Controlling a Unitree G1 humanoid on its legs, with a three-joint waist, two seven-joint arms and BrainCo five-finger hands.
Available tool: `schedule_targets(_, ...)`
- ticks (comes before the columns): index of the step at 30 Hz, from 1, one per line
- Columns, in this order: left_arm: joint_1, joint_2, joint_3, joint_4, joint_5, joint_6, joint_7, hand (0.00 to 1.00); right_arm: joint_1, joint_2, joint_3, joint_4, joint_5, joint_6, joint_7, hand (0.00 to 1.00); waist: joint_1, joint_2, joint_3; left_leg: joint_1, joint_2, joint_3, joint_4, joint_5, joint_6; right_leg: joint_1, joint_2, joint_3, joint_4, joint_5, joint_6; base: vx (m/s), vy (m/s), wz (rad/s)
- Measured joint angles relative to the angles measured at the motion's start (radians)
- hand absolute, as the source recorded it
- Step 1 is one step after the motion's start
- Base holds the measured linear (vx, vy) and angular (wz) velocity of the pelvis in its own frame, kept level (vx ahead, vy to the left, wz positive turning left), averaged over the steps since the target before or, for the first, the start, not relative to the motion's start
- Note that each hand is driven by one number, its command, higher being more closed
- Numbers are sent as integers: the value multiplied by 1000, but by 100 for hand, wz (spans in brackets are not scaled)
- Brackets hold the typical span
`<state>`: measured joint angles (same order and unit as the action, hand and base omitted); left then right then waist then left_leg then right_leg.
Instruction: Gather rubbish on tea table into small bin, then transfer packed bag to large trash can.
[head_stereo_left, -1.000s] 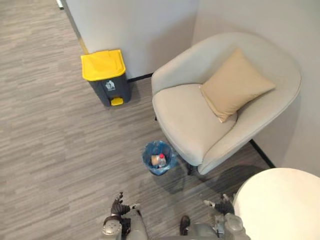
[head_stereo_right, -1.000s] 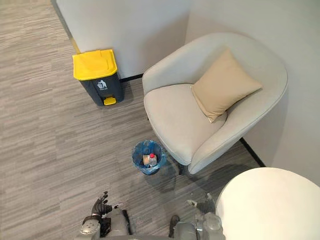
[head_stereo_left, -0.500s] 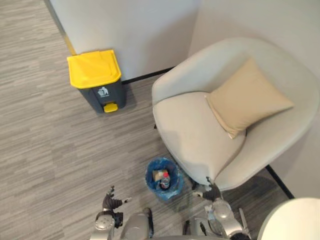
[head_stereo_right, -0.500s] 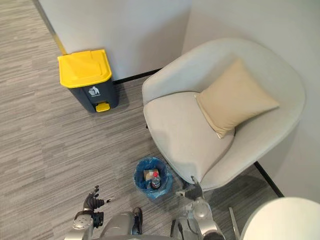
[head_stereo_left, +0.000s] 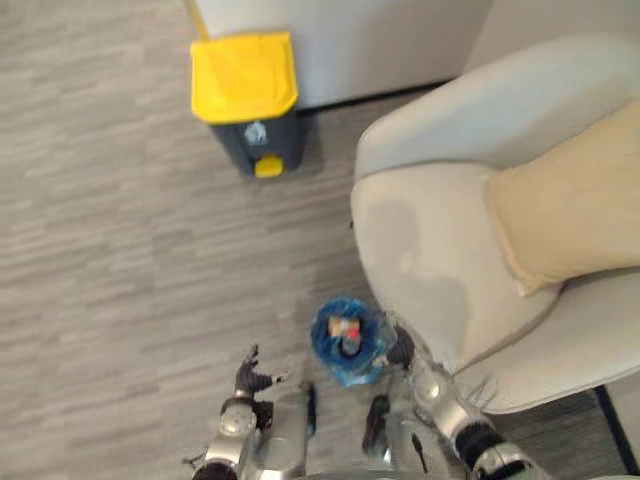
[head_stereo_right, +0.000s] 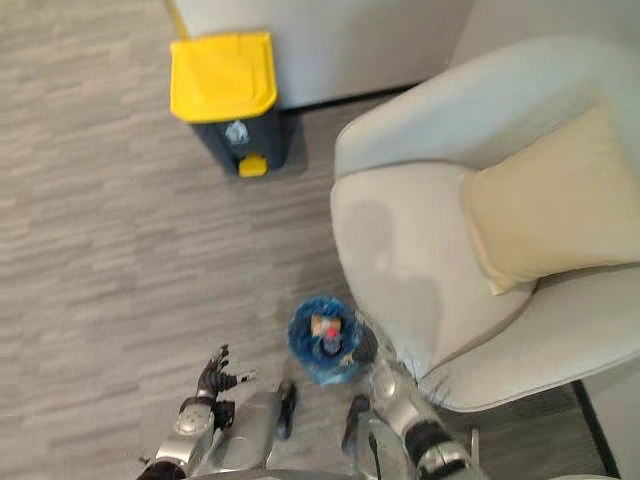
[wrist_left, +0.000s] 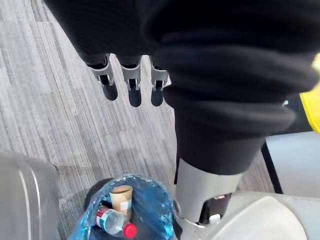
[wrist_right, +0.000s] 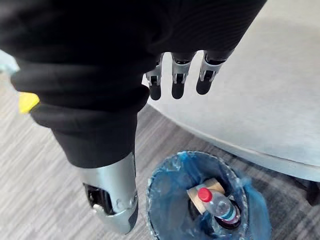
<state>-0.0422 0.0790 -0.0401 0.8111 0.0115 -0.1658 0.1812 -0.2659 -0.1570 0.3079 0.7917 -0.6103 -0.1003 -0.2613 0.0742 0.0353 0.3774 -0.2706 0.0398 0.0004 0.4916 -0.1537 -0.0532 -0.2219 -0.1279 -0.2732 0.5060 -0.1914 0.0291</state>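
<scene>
The small bin (head_stereo_left: 345, 340), lined with a blue bag (wrist_right: 170, 200), stands on the floor by the armchair's front corner. Inside it lie a clear bottle with a red cap (wrist_right: 216, 204) and a paper cup (wrist_left: 121, 199). The large trash can (head_stereo_left: 245, 85), dark grey with a yellow lid, stands against the wall farther off. My right hand (head_stereo_left: 400, 346) hangs just beside the bin's right rim, its fingers (wrist_right: 177, 80) straight and holding nothing. My left hand (head_stereo_left: 250, 376) hangs open to the left of the bin, fingers (wrist_left: 131, 86) straight and empty.
A beige armchair (head_stereo_left: 430, 250) with a tan cushion (head_stereo_left: 570, 210) stands right of the bin, its seat edge close over the bin. A pale wall (head_stereo_left: 350, 40) rises behind the trash can. Grey striped carpet (head_stereo_left: 120, 260) spreads between the bin and the trash can.
The camera has swung, so the whole scene has shifted and the round table has left the view. My right hand has come up beside the small bin's rim.
</scene>
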Motion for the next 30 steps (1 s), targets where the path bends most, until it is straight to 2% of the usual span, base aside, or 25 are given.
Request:
schedule_targets(1,-20,-2,2,-6,-2,0,2,0,-41,0,10,2,-13,1,-7,0,1,1,29,-38,-1,7,46,-1,-1,-63,-12,21,66,-56,3,-109,-29,16)
schedule_targets(2,-31,1,7,-9,-3,0,6,0,-61,2,16,2,-23,2,-11,0,2,-1,39,-76,-2,13,88,-3,-1,-101,-16,35,68,-65,-2,-151,-80,13)
schedule_targets(3,-50,12,14,-33,-6,0,21,0,-89,13,28,1,-36,10,-22,0,8,-18,49,-148,0,40,184,-38,-8,-180,-26,56,81,-39,-16,-138,-101,-11)
schedule_targets(4,-60,12,20,-53,-11,-1,30,0,-115,23,30,1,-51,17,-22,0,15,-4,59,-196,27,41,251,-91,-5,-226,-10,57,141,-71,-27,-130,-103,-47)
schedule_targets(5,-89,3,33,-67,-19,-7,42,0,-147,32,30,-9,-67,26,-30,0,19,7,76,-262,61,43,302,-133,-8,-311,10,57,214,-76,-28,-101,-63,-50)
schedule_targets(7,-141,-7,27,-68,-29,-12,43,0,-177,33,30,-23,-68,38,-32,0,11,1,110,-312,65,52,335,-138,-6,-377,2,62,276,-78,-29,-86,-38,-15)
schedule_targets(9,-201,-24,35,-74,-42,-20,51,0,-212,26,26,-33,-68,53,-47,0,-8,-9,128,-410,72,61,405,-154,9,-500,0,85,373,-80,-28,-122,-30,-10)
schedule_targets(14,-332,-35,93,-90,-53,-39,85,0,-339,21,28,-75,-72,68,-67,0,-6,-15,152,-652,134,100,578,-229,18,-774,26,117,525,-83,-30,-144,-5,-39)
schedule_targets(18,-386,-40,93,-119,-81,-45,93,0,-408,11,29,-75,-78,69,-67,0,-7,-16,158,-808,139,99,638,-268,37,-928,29,125,569,-100,-44,-183,-19,-8)
schedule_targets(20,-401,-40,95,-143,-84,-54,108,0,-421,7,30,-73,-100,73,-67,0,-3,-17,159,-902,143,94,687,-278,44,-1013,29,131,603,-107,-37,-222,-28,1)
schedule_targets(23,-413,-34,109,-173,-88,-75,111,0,-423,6,57,-68,-107,79,-67,0,-5,-17,159,-971,146,97,718,-278,47,-1078,22,135,626,-105,-29,-249,-14,2)
schedule_targets(24,-413,-34,113,-187,-89,-85,111,0,-425,7,69,-63,-108,79,-67,100,-3,-17,159,-991,150,102,716,-271,47,-1100,21,137,624,-102,-24,-184,-6,0)
schedule_targets(27,-418,-21,122,-211,-92,-95,117,0,-435,8,98,-54,-118,81,-67,100,-2,-17,159,-1033,152,105,714,-256,48,-1140,19,137,624,-94,-18,-125,-17,5)
schedule_targets(30,-444,-11,131,-214,-99,-106,128,0,-468,8,132,-22,-150,82,-65,100,0,-18,160,-1076,151,101,715,-237,47,-1183,17,133,627,-76,-41,-74,-15,7)
